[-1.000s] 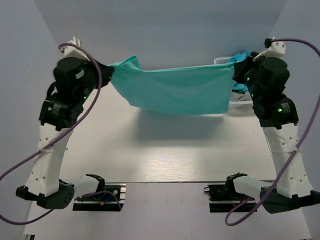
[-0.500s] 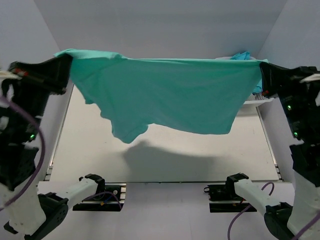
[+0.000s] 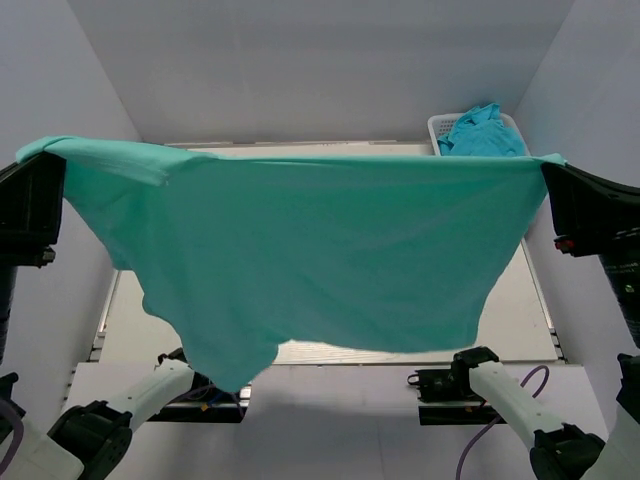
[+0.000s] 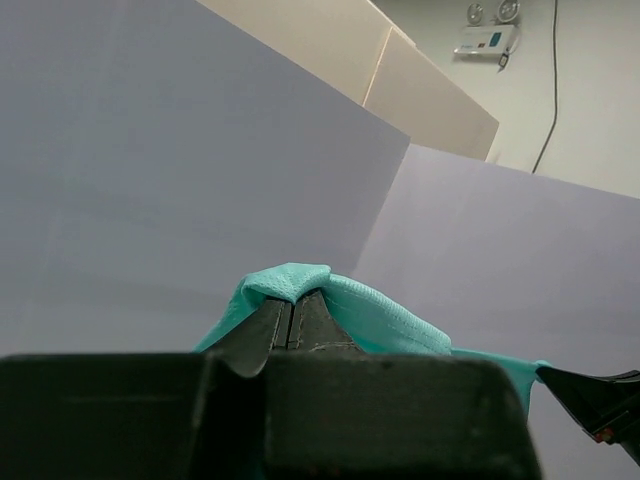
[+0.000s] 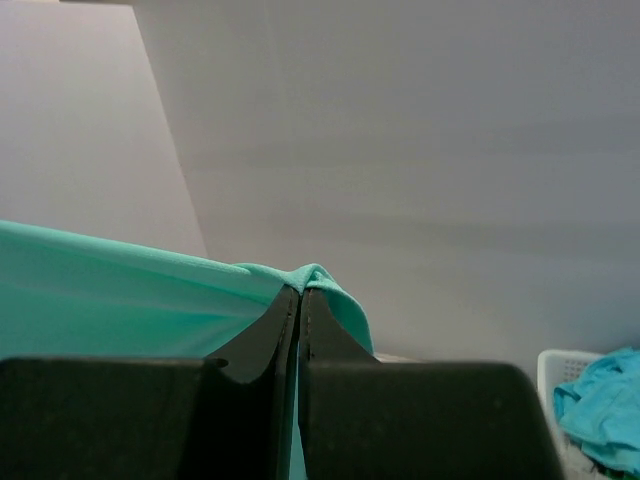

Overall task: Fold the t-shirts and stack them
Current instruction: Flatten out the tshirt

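Observation:
A teal t-shirt hangs spread wide in the air above the table, stretched between both arms and hiding most of the tabletop. My left gripper is shut on its left top corner, high at the left edge of the top view. At the right edge my right gripper is shut on the other top corner, also seen from above. Another bluish-teal t-shirt lies crumpled in the basket at the back right.
The white mesh basket stands at the table's far right corner, also in the right wrist view. Grey-blue walls enclose the table on three sides. Both arm bases sit at the near edge.
Both arms rose and swung toward the camera, lifting the shirt. It went from a narrow band to a wide hanging sheet, and the basket came into fuller view.

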Motion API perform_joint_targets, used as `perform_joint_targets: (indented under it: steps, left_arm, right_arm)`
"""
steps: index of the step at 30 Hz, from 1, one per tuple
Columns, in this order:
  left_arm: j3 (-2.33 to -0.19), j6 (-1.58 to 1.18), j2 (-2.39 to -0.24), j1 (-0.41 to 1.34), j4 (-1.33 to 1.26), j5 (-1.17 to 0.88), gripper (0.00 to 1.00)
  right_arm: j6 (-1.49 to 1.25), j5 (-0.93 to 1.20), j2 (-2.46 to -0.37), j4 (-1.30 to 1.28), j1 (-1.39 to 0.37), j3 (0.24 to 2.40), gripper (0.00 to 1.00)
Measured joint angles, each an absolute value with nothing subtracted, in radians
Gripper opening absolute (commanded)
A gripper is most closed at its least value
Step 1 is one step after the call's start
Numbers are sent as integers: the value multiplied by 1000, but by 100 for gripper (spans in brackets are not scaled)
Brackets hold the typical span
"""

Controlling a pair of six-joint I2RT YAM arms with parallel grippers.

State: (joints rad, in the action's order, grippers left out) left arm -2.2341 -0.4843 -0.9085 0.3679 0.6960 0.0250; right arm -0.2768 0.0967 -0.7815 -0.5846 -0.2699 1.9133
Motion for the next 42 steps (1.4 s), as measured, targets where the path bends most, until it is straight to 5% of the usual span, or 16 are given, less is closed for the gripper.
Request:
perform_joint_targets:
  steps: [10, 18, 19, 20, 22, 24, 25, 27, 28, 29, 42]
  left_arm:
    - [-1967, -474, -1051, 368, 633, 144, 0]
    - [-1589, -491, -1525, 344, 562, 301, 0]
    - [-1561, -495, -1610, 337, 566, 307, 6]
    - [-1550, -498, -1678, 331, 573, 310, 26]
    - [-1581, -502, -1829, 312, 592, 310, 46]
    - [-1682, -504, -1991, 288, 624, 303, 54]
    - [-1770, -505, -2073, 278, 669, 298, 54]
    - [-1997, -511, -2252, 263, 742, 288, 58]
    - [-2072, -510, -2308, 257, 760, 287, 91]
    - [-2118, -506, -2339, 251, 774, 287, 100]
    - [-1530, -505, -1767, 269, 695, 202, 100]
  right_arm:
    - [-304, -14, -884, -505, -269, 1515, 0]
    - [-314, -144, -1289, -367, -246, 1167, 0]
    - [-315, -150, -1350, -354, -237, 1153, 0]
    - [-315, -154, -1407, -337, -229, 1150, 13]
    - [-319, -152, -1559, -303, -210, 1168, 48]
    - [-323, -148, -1718, -302, -197, 1243, 82]
    - [-320, -142, -1797, -303, -192, 1292, 90]
    - [-306, -133, -1909, -322, -185, 1378, 90]
    - [-301, -132, -1934, -326, -184, 1402, 90]
    - [-298, -130, -1940, -327, -184, 1412, 90]
    - [-275, -59, -1507, -304, -191, 1205, 90]
